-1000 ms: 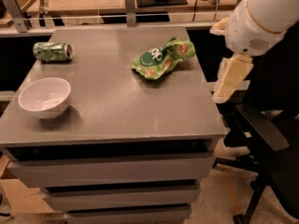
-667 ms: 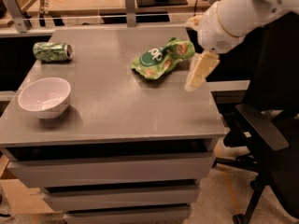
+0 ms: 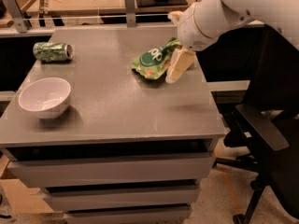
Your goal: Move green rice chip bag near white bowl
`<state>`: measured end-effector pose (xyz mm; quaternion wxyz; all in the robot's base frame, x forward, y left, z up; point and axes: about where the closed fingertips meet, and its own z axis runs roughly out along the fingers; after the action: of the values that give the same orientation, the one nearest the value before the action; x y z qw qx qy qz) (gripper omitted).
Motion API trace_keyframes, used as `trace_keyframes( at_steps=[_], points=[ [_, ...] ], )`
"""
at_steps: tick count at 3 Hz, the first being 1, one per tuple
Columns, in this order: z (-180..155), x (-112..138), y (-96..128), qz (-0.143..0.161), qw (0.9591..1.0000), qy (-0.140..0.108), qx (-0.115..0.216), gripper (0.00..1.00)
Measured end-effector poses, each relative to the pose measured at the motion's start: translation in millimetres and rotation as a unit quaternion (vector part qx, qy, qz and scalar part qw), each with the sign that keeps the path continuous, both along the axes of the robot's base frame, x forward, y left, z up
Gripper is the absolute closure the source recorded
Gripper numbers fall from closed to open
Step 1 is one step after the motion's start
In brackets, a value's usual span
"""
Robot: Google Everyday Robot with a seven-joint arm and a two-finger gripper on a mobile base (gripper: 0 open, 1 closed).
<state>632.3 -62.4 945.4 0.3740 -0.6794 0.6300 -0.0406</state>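
The green rice chip bag (image 3: 153, 61), crumpled with a dark green round logo, lies on the grey table (image 3: 117, 101) toward its far right. The white bowl (image 3: 45, 97) stands upright near the table's front left edge, far from the bag. My gripper (image 3: 177, 65) hangs from the white arm at the upper right, with a cream-coloured finger (image 3: 179, 64) pointing down just right of the bag, overlapping its right end. I cannot tell whether it touches the bag.
A green soda can (image 3: 52, 52) lies on its side at the table's far left. A black office chair (image 3: 261, 139) stands right of the table. Drawers sit below the tabletop. A workbench with clutter runs behind the table.
The arm has swung left from beyond the table's right edge and now the gripper is over the table beside the bag's right end. The bag, bowl and can have not moved.
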Motion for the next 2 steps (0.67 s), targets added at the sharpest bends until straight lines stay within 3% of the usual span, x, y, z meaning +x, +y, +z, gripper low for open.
trace_keyframes(
  at_steps=[2],
  points=[
    [-28.6, 38.7, 5.0, 0.057, 0.9976, -0.038, -0.013, 0.0]
  ],
)
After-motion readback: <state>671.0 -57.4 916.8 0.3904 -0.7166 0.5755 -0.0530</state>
